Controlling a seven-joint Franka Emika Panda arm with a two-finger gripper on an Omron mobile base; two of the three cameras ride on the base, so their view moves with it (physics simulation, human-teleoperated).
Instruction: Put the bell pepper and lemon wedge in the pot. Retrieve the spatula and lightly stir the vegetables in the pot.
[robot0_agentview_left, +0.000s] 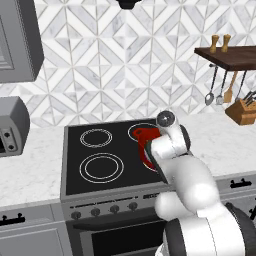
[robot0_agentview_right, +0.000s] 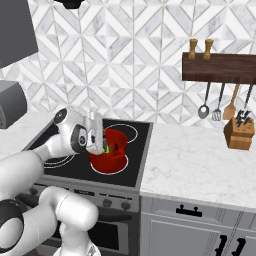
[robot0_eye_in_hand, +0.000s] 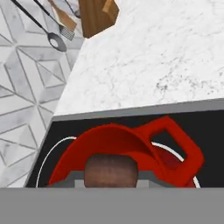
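Gripper (robot0_agentview_right: 101, 148) dips into the red pot (robot0_agentview_right: 113, 159) on the stove's (robot0_agentview_right: 134, 165) front-right burner; jaw state unclear. Something green inside, probably bell pepper (robot0_agentview_right: 106, 148). Brown rounded object (robot0_eye_in_hand: 111, 170) covers part of the hand view's pot.

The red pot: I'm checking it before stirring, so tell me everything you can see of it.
The pot is round, deep and glossy red, with a loop handle on its rim, seen close in the hand view. It stands upright on the stove's front right burner ring. Something green shows inside. The gripper hangs at its rim on the robot's side, with a brown rounded object at the pot's mouth; whether that touches the pot is unclear.
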